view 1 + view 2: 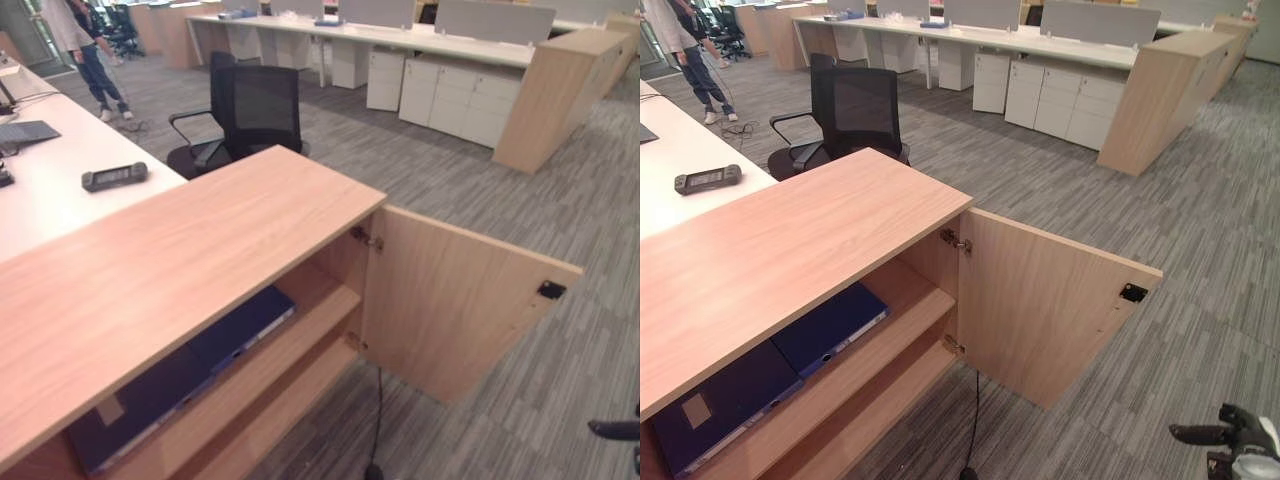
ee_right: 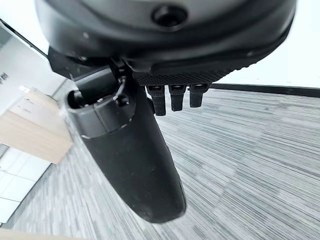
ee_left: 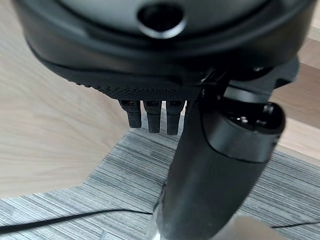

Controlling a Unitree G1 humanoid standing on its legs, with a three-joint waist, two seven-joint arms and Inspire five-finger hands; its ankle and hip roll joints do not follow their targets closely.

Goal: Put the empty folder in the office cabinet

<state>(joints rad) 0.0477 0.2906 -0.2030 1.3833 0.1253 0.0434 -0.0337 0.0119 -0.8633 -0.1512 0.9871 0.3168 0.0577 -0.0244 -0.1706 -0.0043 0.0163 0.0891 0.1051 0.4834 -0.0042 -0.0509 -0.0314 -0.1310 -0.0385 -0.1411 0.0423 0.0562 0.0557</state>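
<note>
My left hand [image 3: 210,165] hangs by the cabinet's wood side, fingers [image 3: 152,117] straight, holding nothing. I see two dark blue folders lying flat on the upper shelf of the office cabinet [image 1: 180,260]: one [image 1: 715,405] at far left, the other [image 1: 830,328] just beside it. The cabinet door [image 1: 1040,305] stands wide open. My right hand [image 2: 135,155] hangs relaxed and empty over the carpet. Behind the cabinet I see a black office chair [image 1: 245,115] and a handheld controller [image 1: 114,176] on the white desk [image 1: 50,200]

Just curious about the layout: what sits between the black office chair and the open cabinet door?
In the left eye view, the stretch between the chair and the cabinet door is bare grey carpet.
</note>
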